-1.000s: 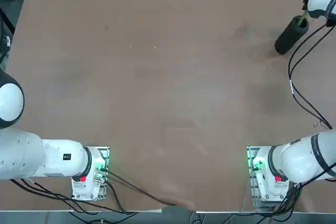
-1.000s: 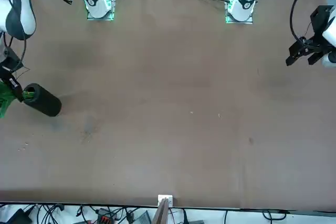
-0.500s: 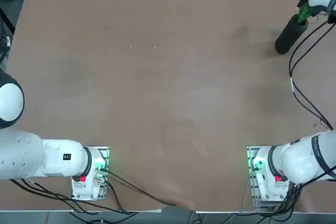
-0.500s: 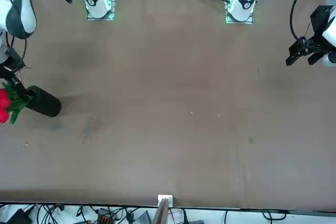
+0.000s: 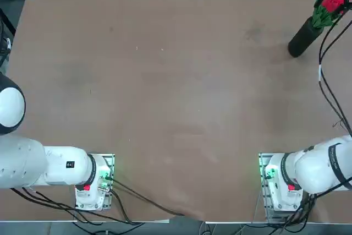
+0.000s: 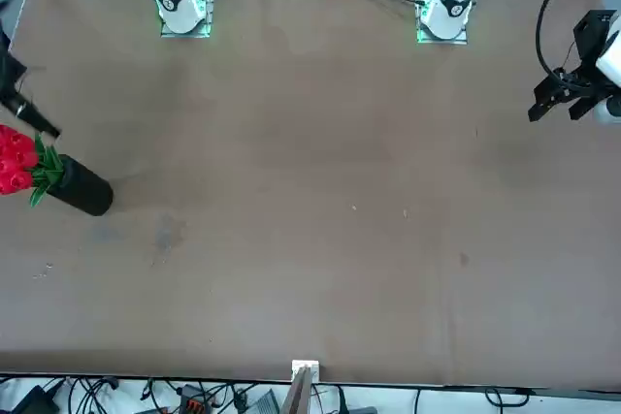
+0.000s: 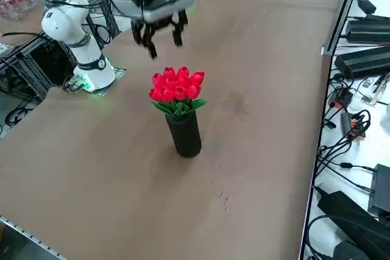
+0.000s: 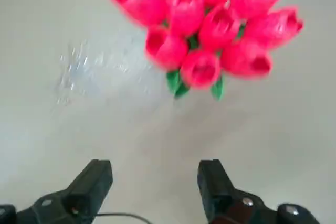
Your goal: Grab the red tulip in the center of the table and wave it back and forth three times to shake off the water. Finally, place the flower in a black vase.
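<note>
The red tulip (image 7: 177, 89) is seated in the black vase (image 7: 184, 134). Its blooms form a cluster above the mouth of the vase, with green leaves (image 7: 177, 108) spread just at the rim. The stems are inside the vase and hidden from view. The vase stands upright on the worktop (image 7: 109, 162), near the far right corner as seen from above.

The right claw (image 8: 155, 182) is open, its two fingers wide apart with a free gap between them. It grips nothing. In the right side view the claw is raised over the worktop, near the blooms and apart from them; neither finger touches the flower or the vase. In the right wrist view the blooms lie beyond the fingertips, outside the gap.

Small water drops (image 7: 225, 199) lie on the worktop near the vase. Black cables (image 5: 334, 89) run along the right arm. Power adapters (image 7: 364, 62) and wiring occupy a white surface (image 7: 341, 181) alongside the worktop.
</note>
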Robot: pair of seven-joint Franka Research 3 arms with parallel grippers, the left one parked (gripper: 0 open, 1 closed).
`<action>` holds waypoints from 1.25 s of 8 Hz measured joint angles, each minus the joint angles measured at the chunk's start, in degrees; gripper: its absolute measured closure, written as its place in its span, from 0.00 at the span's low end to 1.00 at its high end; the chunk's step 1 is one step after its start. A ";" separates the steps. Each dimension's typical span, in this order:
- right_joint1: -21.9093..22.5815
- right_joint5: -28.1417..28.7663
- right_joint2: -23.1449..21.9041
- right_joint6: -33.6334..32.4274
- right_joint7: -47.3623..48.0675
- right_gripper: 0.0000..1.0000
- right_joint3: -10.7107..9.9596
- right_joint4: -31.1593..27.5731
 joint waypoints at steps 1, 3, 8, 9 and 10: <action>1.86 1.16 0.06 -5.09 -3.51 0.00 0.20 1.84; 5.97 1.74 0.81 -7.96 -13.09 0.00 0.35 3.90; 12.54 1.80 5.23 -15.39 -23.21 0.00 0.54 18.79; 13.12 1.80 6.57 -15.42 -24.54 0.00 0.84 19.54; 11.45 1.77 7.84 -15.42 -24.75 0.00 3.43 19.78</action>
